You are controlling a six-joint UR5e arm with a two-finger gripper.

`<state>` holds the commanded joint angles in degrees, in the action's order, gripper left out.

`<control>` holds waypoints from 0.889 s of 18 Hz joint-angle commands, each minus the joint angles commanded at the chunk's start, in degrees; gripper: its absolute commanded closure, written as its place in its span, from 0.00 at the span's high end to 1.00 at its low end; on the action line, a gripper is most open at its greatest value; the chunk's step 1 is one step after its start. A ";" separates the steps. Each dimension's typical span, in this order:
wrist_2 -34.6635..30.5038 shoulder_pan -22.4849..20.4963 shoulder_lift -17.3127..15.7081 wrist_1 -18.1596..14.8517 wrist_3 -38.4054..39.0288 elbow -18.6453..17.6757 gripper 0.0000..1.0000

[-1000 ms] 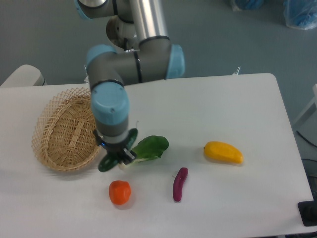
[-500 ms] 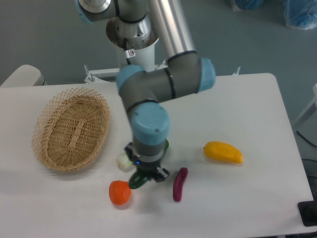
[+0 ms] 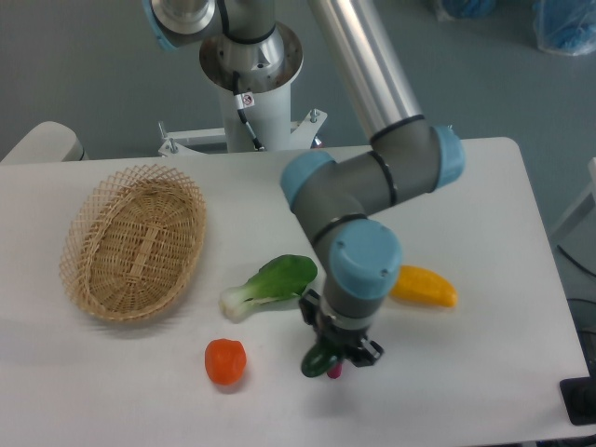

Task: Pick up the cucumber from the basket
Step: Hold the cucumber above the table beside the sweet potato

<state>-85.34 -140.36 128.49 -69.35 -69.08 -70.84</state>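
Clamped between the closed jaws of the black two-finger gripper [image 3: 337,356]: dark green glossy cucumber [image 3: 318,359], near table edge, well right of the oval tan wicker basket [image 3: 133,240].

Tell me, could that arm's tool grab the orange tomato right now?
Probably not yet: the tool is shut on the cucumber. The tomato itself sits uncovered on the table, apart from the bok choy.
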 joint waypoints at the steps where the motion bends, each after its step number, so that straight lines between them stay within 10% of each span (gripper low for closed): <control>1: -0.26 0.00 0.35 0.00 -0.61 0.44 0.04; 16: -4.04 0.53 1.50 -0.79 -5.89 2.38 0.07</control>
<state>-89.38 -139.83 129.99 -70.14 -74.97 -68.47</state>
